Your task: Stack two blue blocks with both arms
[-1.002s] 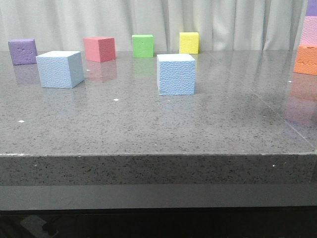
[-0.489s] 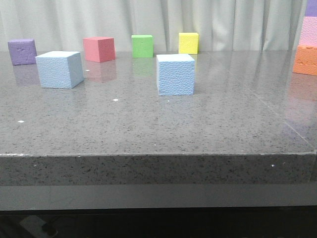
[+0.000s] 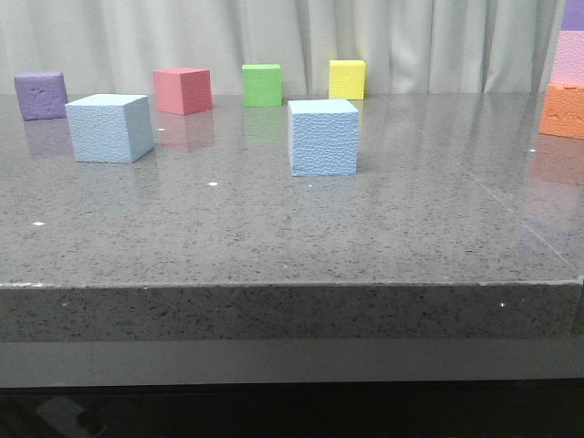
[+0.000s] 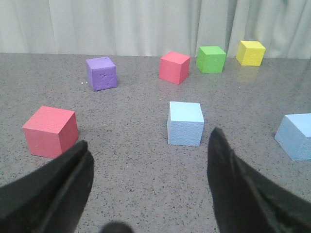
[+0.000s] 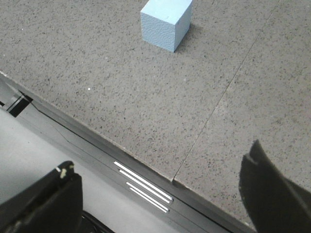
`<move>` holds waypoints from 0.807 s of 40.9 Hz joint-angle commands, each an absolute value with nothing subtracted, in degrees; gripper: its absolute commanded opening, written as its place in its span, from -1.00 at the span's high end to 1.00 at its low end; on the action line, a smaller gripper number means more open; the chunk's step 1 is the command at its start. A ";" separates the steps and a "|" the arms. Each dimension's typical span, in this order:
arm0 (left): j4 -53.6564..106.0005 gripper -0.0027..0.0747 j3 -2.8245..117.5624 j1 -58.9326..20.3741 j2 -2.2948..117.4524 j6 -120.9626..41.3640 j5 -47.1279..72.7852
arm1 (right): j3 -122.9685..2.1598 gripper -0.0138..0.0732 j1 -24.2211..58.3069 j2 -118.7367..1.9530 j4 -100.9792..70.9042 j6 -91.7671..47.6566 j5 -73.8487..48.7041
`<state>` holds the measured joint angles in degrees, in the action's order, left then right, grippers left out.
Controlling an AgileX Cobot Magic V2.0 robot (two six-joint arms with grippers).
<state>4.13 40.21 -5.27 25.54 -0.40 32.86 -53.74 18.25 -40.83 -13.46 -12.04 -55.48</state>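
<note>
Front view: two blue blocks rest apart on the grey tabletop (image 3: 274, 228), the left block (image 3: 109, 128) at 10 o'clock, the right block (image 3: 323, 137) near centre. Left wrist view: left end effector (image 4: 148, 182), fingers spread, empty. Right wrist view: right end effector (image 5: 160, 194), fingers spread, over the tabletop's edge.

Two blocks apart on table (image 3: 274, 237): left block (image 3: 110, 128), right block (image 3: 323, 137) nearer front
</note>
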 commanded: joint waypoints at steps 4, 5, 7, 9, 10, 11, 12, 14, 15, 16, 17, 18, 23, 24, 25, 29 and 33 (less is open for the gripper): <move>4.42 -0.34 41.82 -5.75 26.39 0.00 28.58 | -54.98 -0.82 17.79 -40.65 -13.53 -11.78 -50.50; 4.42 -0.34 41.82 -5.75 26.39 0.00 28.58 | -54.98 -0.82 17.79 -40.65 -13.53 -11.78 -50.50; 4.42 -0.34 41.82 -5.75 26.39 0.00 28.46 | -54.98 -0.82 17.79 -40.65 -13.68 -11.78 -50.55; 4.42 -0.34 41.82 -5.75 26.39 0.00 27.55 | -54.98 -0.82 17.79 -40.65 -13.68 -11.78 -50.55; 4.47 -0.34 41.82 -5.75 26.39 0.00 27.52 | -54.98 -0.82 17.79 -40.65 -13.68 -11.78 -50.55; 4.56 -0.34 41.82 -5.75 26.39 0.00 27.64 | -54.98 -0.82 17.79 -40.65 -13.68 -11.78 -50.55; 4.56 -0.34 41.82 -5.75 26.39 0.00 27.64 | -54.98 -0.82 17.79 -40.65 -13.68 -11.78 -50.55; 4.56 -0.34 41.82 -5.75 26.67 -0.32 27.64 | -54.98 -0.82 17.79 -40.65 -13.68 -11.78 -50.55; 4.43 -0.34 41.92 -5.75 27.16 -0.37 27.76 | -54.98 -0.82 17.79 -40.65 -13.68 -11.78 -50.55; 4.33 -0.34 42.04 -5.75 27.77 -0.49 28.04 | -54.98 -0.82 17.79 -40.65 -13.68 -11.78 -50.55; 4.22 -0.35 42.16 -5.75 28.36 -0.49 28.42 | -54.98 -0.82 17.79 -40.65 -13.68 -11.78 -50.55; 4.23 -0.35 42.44 -5.75 29.29 -0.95 29.06 | -54.98 -0.82 17.79 -40.65 -13.68 -11.78 -50.55; 4.23 -0.46 45.67 -5.75 35.13 -4.69 33.31 | -54.98 -0.82 17.79 -40.65 -13.68 -11.78 -50.55; 4.34 -0.50 46.38 -5.93 36.18 -4.81 33.80 | -54.98 -0.82 17.79 -40.65 -13.68 -11.78 -50.55; 4.43 -0.53 47.34 -6.15 37.61 -4.81 34.24 | -54.98 -0.82 17.79 -40.65 -13.68 -11.78 -50.55; 4.43 -0.59 50.71 -7.08 42.57 -4.94 34.39 | -54.98 -0.82 17.79 -40.65 -13.68 -11.78 -50.55; 4.32 -0.59 54.22 -9.00 48.79 -5.23 34.15 | -54.98 -0.82 17.79 -40.65 -13.68 -11.78 -50.55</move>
<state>4.13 49.68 -7.52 44.76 -4.70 38.04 -53.62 18.25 -40.83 -13.42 -11.91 -54.52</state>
